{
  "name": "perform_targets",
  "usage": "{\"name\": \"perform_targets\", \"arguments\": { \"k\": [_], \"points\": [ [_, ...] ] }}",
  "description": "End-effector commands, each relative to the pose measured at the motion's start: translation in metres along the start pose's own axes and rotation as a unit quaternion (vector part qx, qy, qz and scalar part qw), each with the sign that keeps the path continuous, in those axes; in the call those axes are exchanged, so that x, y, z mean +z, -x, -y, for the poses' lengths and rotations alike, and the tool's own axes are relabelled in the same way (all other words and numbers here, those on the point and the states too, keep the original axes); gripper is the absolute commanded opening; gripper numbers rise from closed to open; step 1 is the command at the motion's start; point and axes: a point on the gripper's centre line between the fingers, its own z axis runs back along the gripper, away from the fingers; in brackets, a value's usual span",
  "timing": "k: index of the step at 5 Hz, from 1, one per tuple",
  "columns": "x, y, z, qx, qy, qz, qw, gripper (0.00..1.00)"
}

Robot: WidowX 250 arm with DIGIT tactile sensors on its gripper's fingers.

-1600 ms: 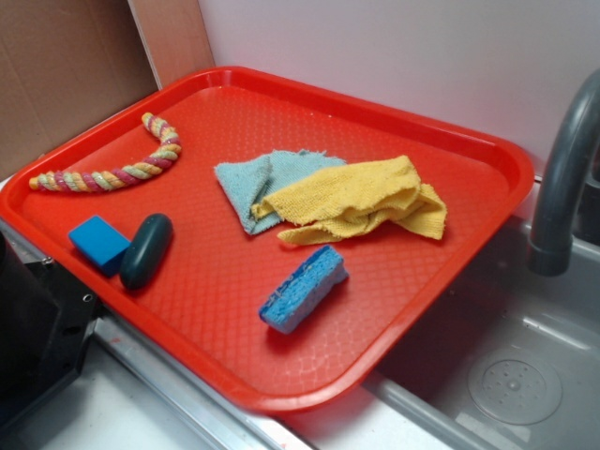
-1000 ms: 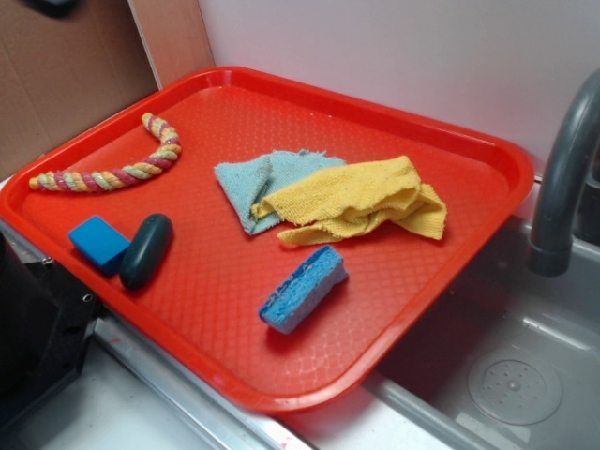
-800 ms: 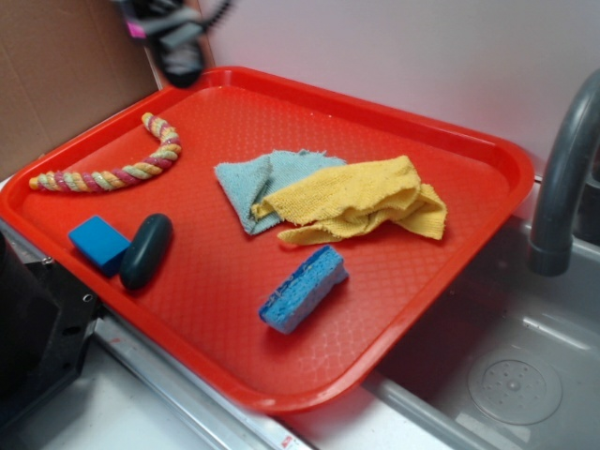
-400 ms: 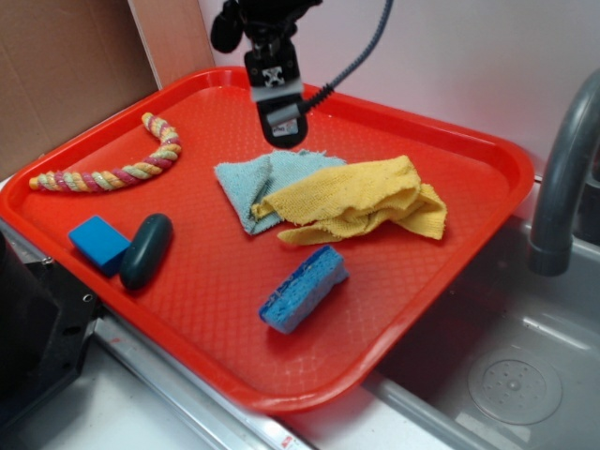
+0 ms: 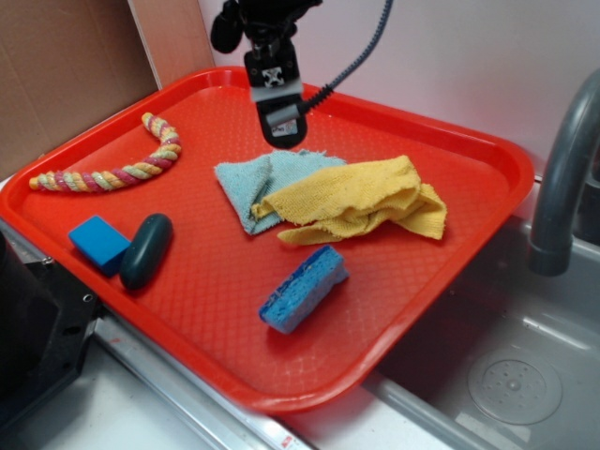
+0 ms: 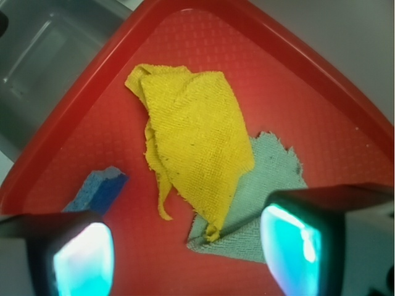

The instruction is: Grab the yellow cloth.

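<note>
The yellow cloth (image 5: 361, 203) lies crumpled in the middle of the red tray (image 5: 234, 281), its left corner overlapping a pale blue-green cloth (image 5: 262, 183). In the wrist view the yellow cloth (image 6: 194, 145) spreads ahead of me over the blue-green cloth (image 6: 262, 191). My gripper (image 5: 281, 131) hangs above the tray's far side, just beyond the blue-green cloth and left of the yellow one. It stands open (image 6: 188, 259) with nothing between its fingers, well above the tray floor.
A blue sponge (image 5: 303, 288) lies in front of the cloths. A braided rope toy (image 5: 117, 167), a blue block (image 5: 98, 243) and a dark teal oval object (image 5: 145, 249) sit on the tray's left. A sink with grey faucet (image 5: 562, 178) lies to the right.
My arm came in from the upper left and swung over the tray's far side, stopping above the blue-green cloth. The cloths and other things have not moved.
</note>
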Motion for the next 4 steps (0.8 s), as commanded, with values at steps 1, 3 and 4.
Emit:
{"name": "perform_targets", "arguments": {
  "k": [1, 3, 4],
  "points": [
    [-0.041, -0.048, 0.017, -0.077, -0.054, 0.018, 0.995, 1.0],
    [-0.092, -0.033, 0.036, -0.067, 0.007, -0.034, 0.997, 1.0],
    [-0.1, -0.019, 0.041, -0.043, 0.008, -0.078, 0.996, 0.25]
  ]
}}
